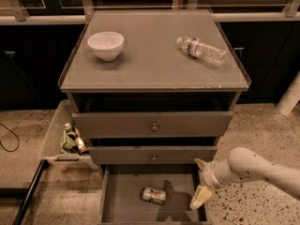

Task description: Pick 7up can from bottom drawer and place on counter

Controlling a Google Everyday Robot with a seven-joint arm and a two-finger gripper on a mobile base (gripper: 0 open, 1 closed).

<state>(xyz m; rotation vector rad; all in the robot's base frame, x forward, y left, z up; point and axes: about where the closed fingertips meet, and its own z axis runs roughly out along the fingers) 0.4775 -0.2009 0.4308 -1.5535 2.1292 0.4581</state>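
Note:
The 7up can (153, 195) lies on its side in the open bottom drawer (122, 196), near the middle of its floor. My gripper (200, 185) hangs over the drawer's right edge, to the right of the can and apart from it. Its two pale fingers (199, 197) are spread and hold nothing. The white arm reaches in from the right. The counter (154, 60) is the grey-beige top of the cabinet, above the two knobbed drawers.
A white bowl (106, 45) stands at the counter's back left. A clear plastic water bottle (201, 49) lies at its back right. A clear bin (70, 139) with several small items sits left of the cabinet. A black cable lies on the floor at left.

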